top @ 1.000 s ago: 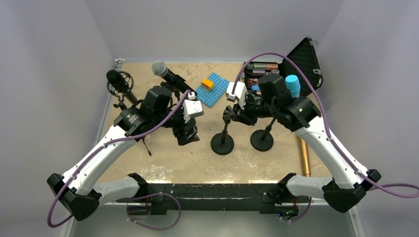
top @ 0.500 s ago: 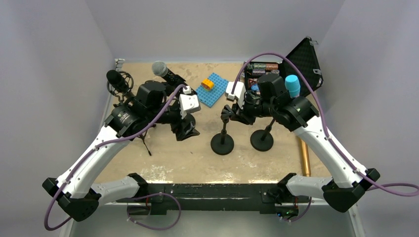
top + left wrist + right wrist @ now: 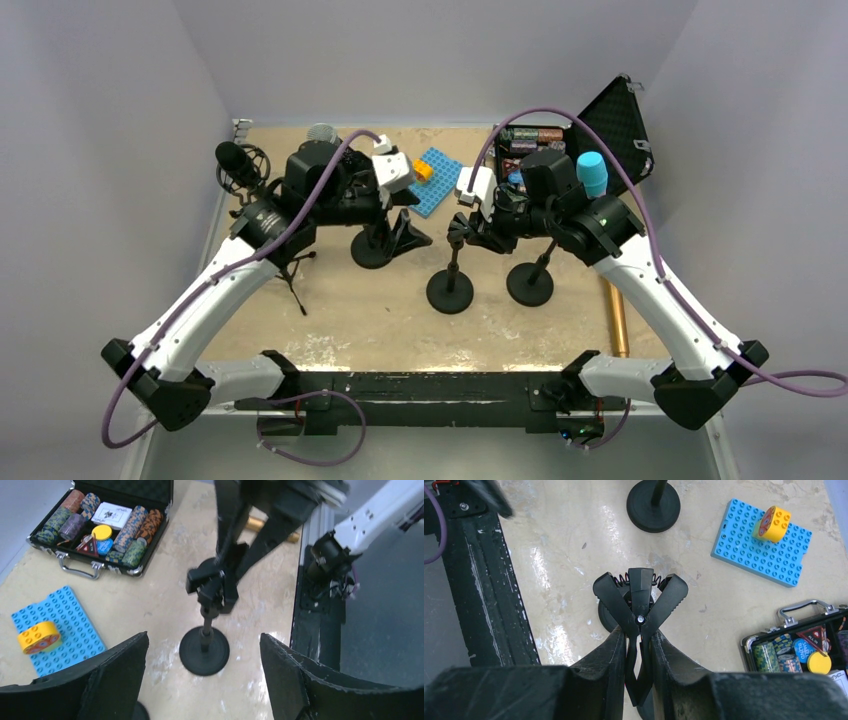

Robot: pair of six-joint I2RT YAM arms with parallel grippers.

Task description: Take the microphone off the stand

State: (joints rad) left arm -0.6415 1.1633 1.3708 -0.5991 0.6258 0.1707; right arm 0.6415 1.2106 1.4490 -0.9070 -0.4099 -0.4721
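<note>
The left hand (image 3: 203,637) gapes wide, a black stand (image 3: 206,650) upright between its fingers (image 3: 117,675).

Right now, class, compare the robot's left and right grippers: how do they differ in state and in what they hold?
The left gripper has its fingers wide apart; the right gripper has them pinched shut. The left gripper holds nothing; the right gripper squeezes the spring clip atop a stand. Both have black fingers and hover over the table.

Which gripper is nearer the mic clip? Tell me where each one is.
Right. The right gripper is clamped shut on the clip from above. The left gripper hangs open off to the clip's left, facing it but not touching.
</note>
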